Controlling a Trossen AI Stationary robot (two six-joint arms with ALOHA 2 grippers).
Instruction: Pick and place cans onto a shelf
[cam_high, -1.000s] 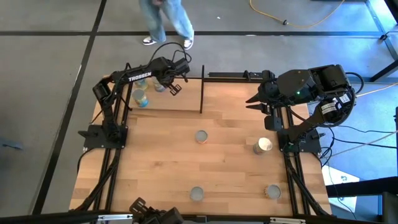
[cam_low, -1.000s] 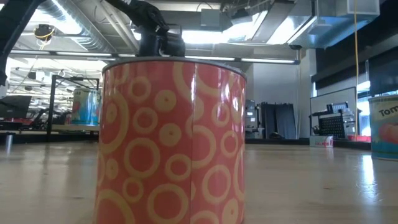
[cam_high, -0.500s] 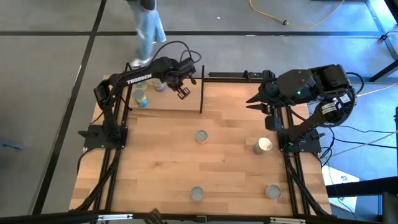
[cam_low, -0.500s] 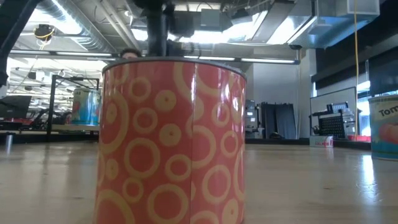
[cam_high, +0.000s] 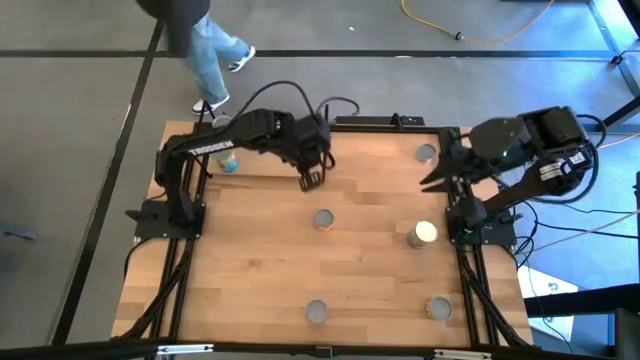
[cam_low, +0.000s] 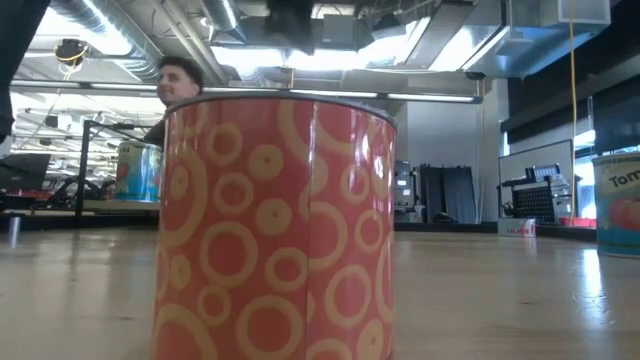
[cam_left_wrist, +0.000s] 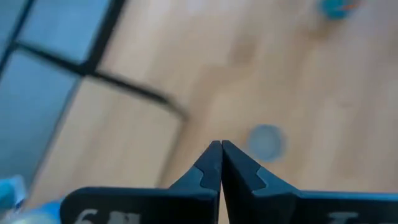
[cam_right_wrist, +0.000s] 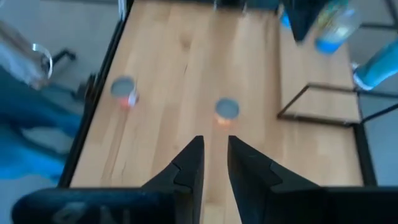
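L gripper swung off shelf to centre | R arm shifted right

Around the centre can the table lies bare on every side. The left hand, shut and empty, hangs just beyond that can, beside the shelf's black upright rod. A can stands well apart, towards the right arm.
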